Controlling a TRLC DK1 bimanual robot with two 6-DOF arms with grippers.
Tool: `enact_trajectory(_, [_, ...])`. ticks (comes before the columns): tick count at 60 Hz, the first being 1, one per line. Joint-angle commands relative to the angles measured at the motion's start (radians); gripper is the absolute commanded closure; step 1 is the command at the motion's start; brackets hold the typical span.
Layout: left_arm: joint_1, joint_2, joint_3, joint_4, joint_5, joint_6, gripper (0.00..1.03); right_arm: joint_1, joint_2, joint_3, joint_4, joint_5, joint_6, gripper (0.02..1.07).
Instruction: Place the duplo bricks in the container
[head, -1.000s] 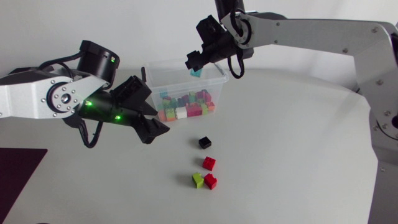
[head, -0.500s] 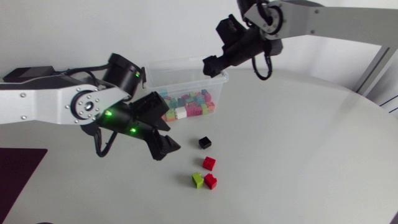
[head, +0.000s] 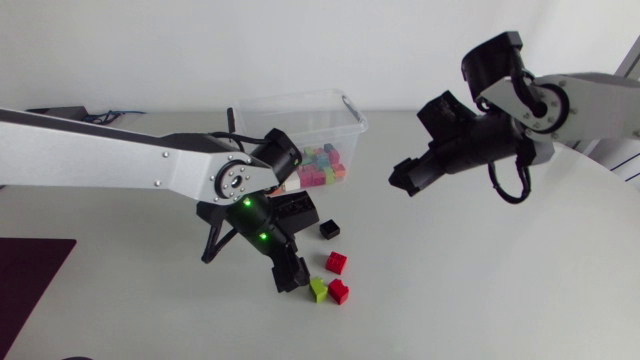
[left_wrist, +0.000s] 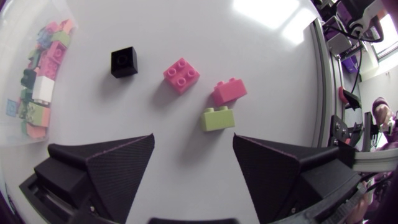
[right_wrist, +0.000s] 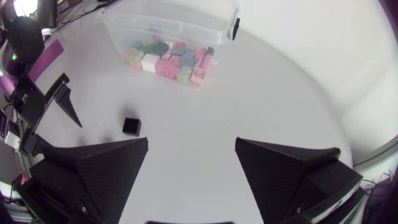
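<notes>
The clear plastic container (head: 345, 112) stands at the upper centre of the head view. It has no lid, and a layer of mixed bricks (head: 322, 165) in pink, green, white and orange lies along its near side. Four small duplo bricks lie loose on the white table (head: 480, 290) below it, in the lower middle of the frame. A black brick (head: 329, 229) is nearest the container, with a red brick (head: 337, 262) below it. Lowest is a lime-green brick (head: 318, 289), with a second red brick (head: 340, 292) close against its right side.

The left arm comes in from the left edge, and its round joint covers part of the container's front wall. The left gripper (head: 288, 278) hangs just left of the lime-green brick. In the left wrist view its fingers are spread wide with nothing between them. The green brick lies just ahead of the gap, the two red ones are a little farther ahead, and the black one is farthest.

The right gripper (head: 400, 180) hangs right of centre, beside the container and well apart from the loose bricks. Its fingers are also wide apart and empty. In its wrist view the black brick lies ahead of it, with the container farther ahead.
</notes>
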Motion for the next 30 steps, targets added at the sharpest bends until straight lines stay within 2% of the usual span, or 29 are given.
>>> enact_trajectory(1, [-0.023, 0.052, 0.073, -0.066, -0.008, -0.022, 0.16, -0.008, -0.043, -0.084, 0.018, -0.002, -0.028, 0.06])
enact_trajectory(14, [-0.087, 0.105, 0.128, -0.112, -0.040, -0.109, 0.16, -0.003, -0.112, -0.180, 0.036, 0.001, -0.016, 0.06])
enact_trajectory(26, [-0.116, 0.149, 0.161, -0.141, -0.060, -0.163, 0.16, 0.032, -0.156, -0.238, 0.036, -0.001, 0.005, 0.06])
enact_trajectory(30, [-0.122, 0.169, 0.168, -0.141, -0.079, -0.177, 0.20, 0.045, -0.179, -0.258, 0.035, 0.001, 0.007, 0.06])
